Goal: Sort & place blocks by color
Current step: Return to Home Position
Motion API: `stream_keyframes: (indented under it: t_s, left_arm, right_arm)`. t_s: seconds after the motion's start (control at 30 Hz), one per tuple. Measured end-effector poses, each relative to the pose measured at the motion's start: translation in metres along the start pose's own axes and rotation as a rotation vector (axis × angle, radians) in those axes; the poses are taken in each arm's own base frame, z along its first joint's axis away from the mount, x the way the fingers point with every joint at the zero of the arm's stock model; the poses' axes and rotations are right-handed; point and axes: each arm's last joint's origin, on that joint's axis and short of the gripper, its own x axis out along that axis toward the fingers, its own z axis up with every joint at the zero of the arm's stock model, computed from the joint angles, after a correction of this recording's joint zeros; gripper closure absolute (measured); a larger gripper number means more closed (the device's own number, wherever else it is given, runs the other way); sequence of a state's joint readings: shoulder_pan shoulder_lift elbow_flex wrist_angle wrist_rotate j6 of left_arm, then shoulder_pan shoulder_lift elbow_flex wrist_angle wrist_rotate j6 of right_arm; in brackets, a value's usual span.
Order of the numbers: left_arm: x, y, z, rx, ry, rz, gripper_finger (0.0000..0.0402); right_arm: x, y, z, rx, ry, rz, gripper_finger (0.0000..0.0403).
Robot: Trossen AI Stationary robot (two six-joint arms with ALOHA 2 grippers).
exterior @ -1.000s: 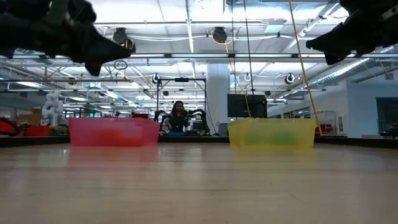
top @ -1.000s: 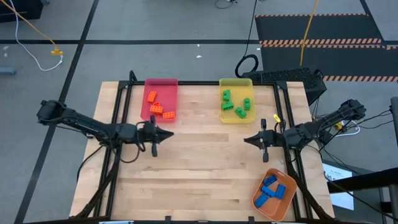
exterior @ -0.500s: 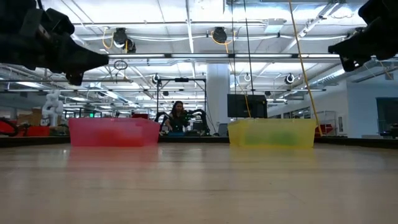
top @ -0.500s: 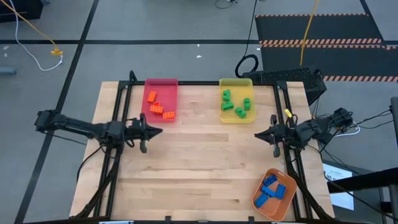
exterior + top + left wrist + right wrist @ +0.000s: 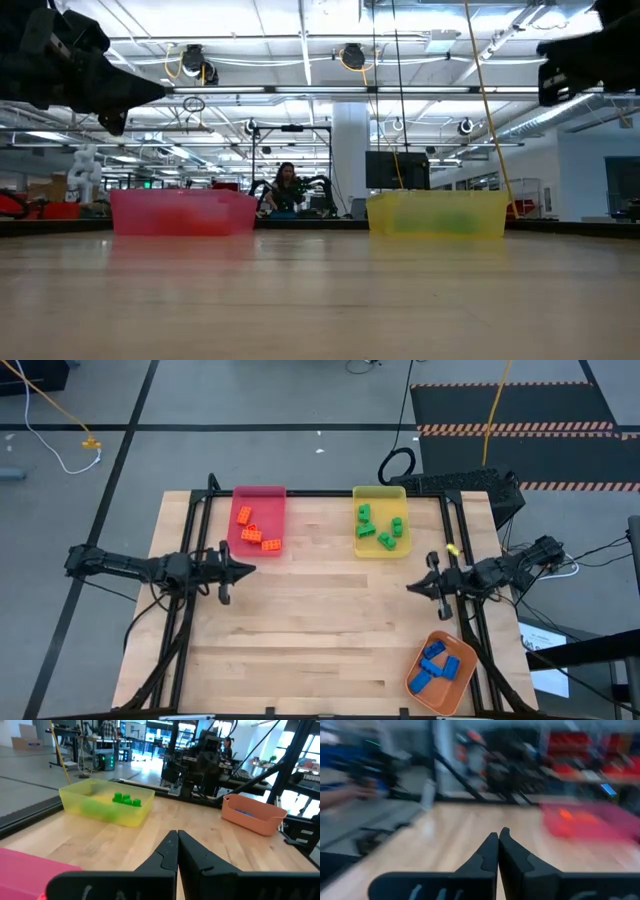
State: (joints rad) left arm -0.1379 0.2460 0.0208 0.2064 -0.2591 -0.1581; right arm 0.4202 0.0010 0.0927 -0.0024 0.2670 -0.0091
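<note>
From where I stood, every block was already in a tray. The orange blocks [image 5: 252,530] lay scattered in the pink tray [image 5: 259,492] at about 11 o'clock on the tabletop [image 5: 320,640], hard against the far edge. The green blocks [image 5: 378,528] sat in the yellow tray [image 5: 380,491] at about 1 o'clock, also at the far edge, well apart from the pink one. The blue blocks [image 5: 438,662] were heaped in the orange tray [image 5: 418,690], which lay turned at an angle down at 5 o'clock by the near right corner. No block lay loose on the bare wood. The left gripper [image 5: 248,569] hung above the tabletop at 9 o'clock, just nearer than the pink tray and pointing inward; its two dark fingers [image 5: 167,851] were pressed together at the tips with nothing between them. The right gripper [image 5: 410,587] hung opposite at 3 o'clock, between the yellow and orange trays, pointing toward the middle; its fingers [image 5: 490,851] were likewise pinched together and empty. Far beyond the tabletop, between the pink and yellow trays, a person [image 5: 286,188] sat at another station.
</note>
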Motion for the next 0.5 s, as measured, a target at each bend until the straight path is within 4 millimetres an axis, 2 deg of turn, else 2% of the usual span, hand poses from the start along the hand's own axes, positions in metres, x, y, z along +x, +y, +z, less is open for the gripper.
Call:
stream_keyframes:
  t_s: [0.13, 0.27, 0.5]
  left_arm:
    - [0.0, 0.0, 0.0, 0.0, 0.001, 0.0, 0.04]
    - [0.0, 0.0, 0.0, 0.012, 0.001, 0.001, 0.0398]
    - [0.0, 0.002, 0.0, 0.018, 0.002, 0.014, 0.0398]
  right_arm:
    - [0.0, -0.001, 0.01, -0.018, -0.147, 0.006, 0.0403]
    - [0.002, -0.007, 0.005, -0.011, -0.097, -0.048, 0.0403]
    - [0.003, -0.017, 0.002, 0.036, -0.07, -0.035, 0.0403]
